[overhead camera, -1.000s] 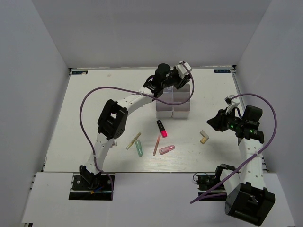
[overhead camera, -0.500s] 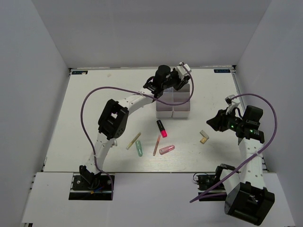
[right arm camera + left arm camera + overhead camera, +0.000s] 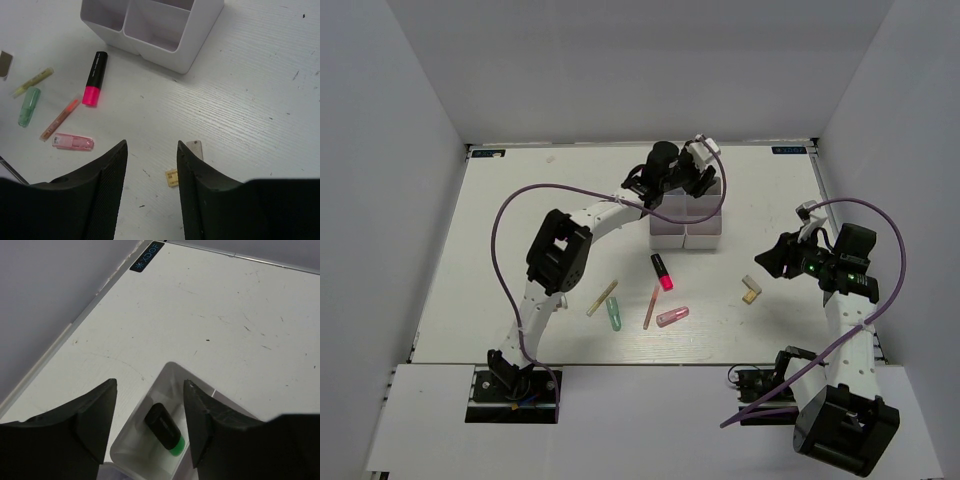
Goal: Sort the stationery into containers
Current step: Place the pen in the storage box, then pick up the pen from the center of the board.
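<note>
The left gripper (image 3: 150, 386) hangs over the white organiser (image 3: 129, 439) with its jaws apart and nothing between them. Below, a black marker with a green cap (image 3: 163, 426) lies in one compartment. A black sticker (image 3: 146, 256) at the surface's edge bears pale lettering, perhaps "XJOF", too blurred to be sure. The right gripper (image 3: 151, 150) is likewise spread and empty above the surface (image 3: 260, 75), near a beige block (image 3: 195, 148). A pink-capped marker (image 3: 95, 78), green tube (image 3: 28, 106), pink tube (image 3: 73, 142) and orange stick (image 3: 60, 119) lie loose.

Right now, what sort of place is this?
Likely a robot test cell: a left arm and right arm bolted to a white table, plain walls around, stationery beside an organiser.
</note>
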Controlling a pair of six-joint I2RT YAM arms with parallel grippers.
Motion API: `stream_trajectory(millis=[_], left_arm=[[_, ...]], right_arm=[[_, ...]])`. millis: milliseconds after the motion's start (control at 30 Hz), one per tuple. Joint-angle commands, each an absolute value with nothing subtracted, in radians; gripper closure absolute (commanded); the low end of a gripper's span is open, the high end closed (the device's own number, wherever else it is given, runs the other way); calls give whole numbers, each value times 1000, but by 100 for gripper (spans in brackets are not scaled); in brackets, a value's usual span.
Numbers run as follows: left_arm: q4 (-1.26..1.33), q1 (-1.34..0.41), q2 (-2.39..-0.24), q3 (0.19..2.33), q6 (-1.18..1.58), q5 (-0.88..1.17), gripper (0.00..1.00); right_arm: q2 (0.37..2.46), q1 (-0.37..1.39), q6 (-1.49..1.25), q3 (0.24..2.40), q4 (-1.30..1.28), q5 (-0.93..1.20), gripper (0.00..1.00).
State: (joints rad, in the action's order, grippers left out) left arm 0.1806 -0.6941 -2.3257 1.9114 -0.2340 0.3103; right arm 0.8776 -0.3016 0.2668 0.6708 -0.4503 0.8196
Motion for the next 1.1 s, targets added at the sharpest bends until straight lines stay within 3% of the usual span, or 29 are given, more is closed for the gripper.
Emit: stream_trajectory(millis=[0, 133, 167, 233, 333, 367, 400, 467, 500, 633, 733, 933, 967, 1067], left_arm=[[183, -687, -2226, 1913, -215, 308, 32], [187, -696, -2177, 1910, -201, 308, 37], [189, -699, -2134, 1893, -198, 305, 43], [187, -712, -2091, 1864, -173, 279, 70], [100, -736, -1930, 1764, -91, 164, 93], [59, -744, -1860, 1729, -63, 122, 93], [-110, -762, -1792, 1695, 45, 83, 93], [-211, -765, -1697, 1632, 180, -73, 96], [-405, -767, -1643, 1602, 261, -150, 98], [-762, -701, -1476, 1447, 468, -221, 85], [-883, -617, -1339, 1253, 509, -178, 50], [-925, -488, -1091, 976, 511, -150, 33], [-928, -476, -1044, 945, 502, -167, 29], [-943, -431, -934, 885, 482, -193, 16]], right_arm=[[864, -310, 278, 672, -453, 853, 50], [856, -314, 278, 673, -456, 864, 50], [853, -313, 279, 673, -456, 870, 67], [856, -313, 276, 679, -463, 879, 100], [894, -302, 340, 702, -526, 981, 100], [911, -299, 380, 727, -602, 1011, 100], [928, -290, 399, 757, -633, 1085, 73], [1011, -258, 489, 817, -776, 1109, 53], [1047, -246, 518, 854, -793, 1106, 44], [1114, -149, 493, 916, -812, 965, 42], [1121, -3, 413, 960, -736, 795, 43], [1196, 302, 267, 1121, -719, 477, 46], [1222, 412, 253, 1129, -724, 445, 46], [1287, 509, 256, 1143, -735, 287, 46]])
